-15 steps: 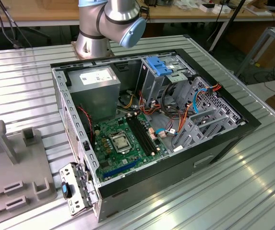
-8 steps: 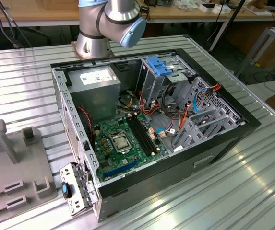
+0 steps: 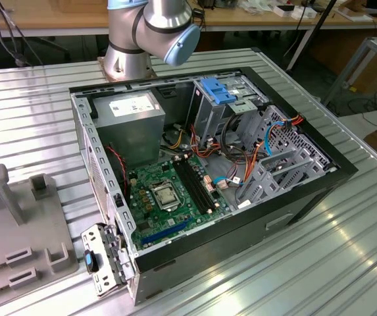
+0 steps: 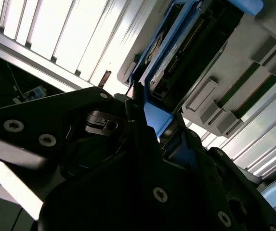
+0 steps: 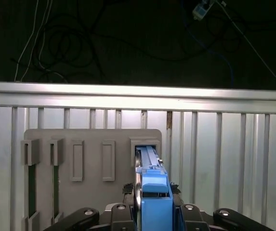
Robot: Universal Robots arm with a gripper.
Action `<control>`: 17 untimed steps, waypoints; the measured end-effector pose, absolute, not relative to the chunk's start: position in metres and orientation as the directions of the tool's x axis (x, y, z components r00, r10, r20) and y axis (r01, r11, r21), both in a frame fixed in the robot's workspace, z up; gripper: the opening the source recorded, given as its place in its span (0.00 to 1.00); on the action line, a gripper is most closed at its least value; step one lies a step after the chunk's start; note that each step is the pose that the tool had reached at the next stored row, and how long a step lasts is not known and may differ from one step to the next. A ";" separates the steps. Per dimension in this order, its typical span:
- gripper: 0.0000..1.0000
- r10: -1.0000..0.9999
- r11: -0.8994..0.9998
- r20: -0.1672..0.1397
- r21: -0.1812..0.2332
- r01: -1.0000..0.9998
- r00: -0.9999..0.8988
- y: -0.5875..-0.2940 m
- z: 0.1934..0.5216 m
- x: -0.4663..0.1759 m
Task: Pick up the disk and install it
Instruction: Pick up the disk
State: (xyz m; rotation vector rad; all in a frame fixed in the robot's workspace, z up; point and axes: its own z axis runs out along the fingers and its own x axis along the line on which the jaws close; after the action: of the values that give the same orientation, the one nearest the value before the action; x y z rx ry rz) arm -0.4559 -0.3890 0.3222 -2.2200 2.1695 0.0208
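Grip sits on the near blue end of the flat, dark grey disk framed by bright blue plastic rails (image 5: 148,161); the black metal gripper (image 5: 152,192) is clamped on it, one finger each side; the disk stands on edge in a slot of the grey moulded holder (image 5: 89,144), long axis running straight away from the gripper.

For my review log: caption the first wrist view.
The gripper straddles the disk standing slotted in the grey holder.

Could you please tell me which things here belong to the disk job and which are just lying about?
Job: disk, gripper closed on it, grey holder, open computer case.
Lying about: cables beyond the table, metal plate beside the case.
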 end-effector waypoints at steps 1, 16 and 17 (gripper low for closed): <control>0.37 -0.999 -0.023 -0.036 -0.017 -1.000 0.023 -0.389 0.325 -0.456; 0.37 -0.999 -0.023 -0.031 -0.018 -1.000 0.023 -0.389 0.362 -0.456; 0.37 -0.999 -0.023 -0.031 -0.018 -1.000 0.023 -0.389 0.362 -0.456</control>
State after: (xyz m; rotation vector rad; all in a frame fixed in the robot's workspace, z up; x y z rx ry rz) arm -0.4559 -0.3890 0.3616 -2.2225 2.1718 0.0153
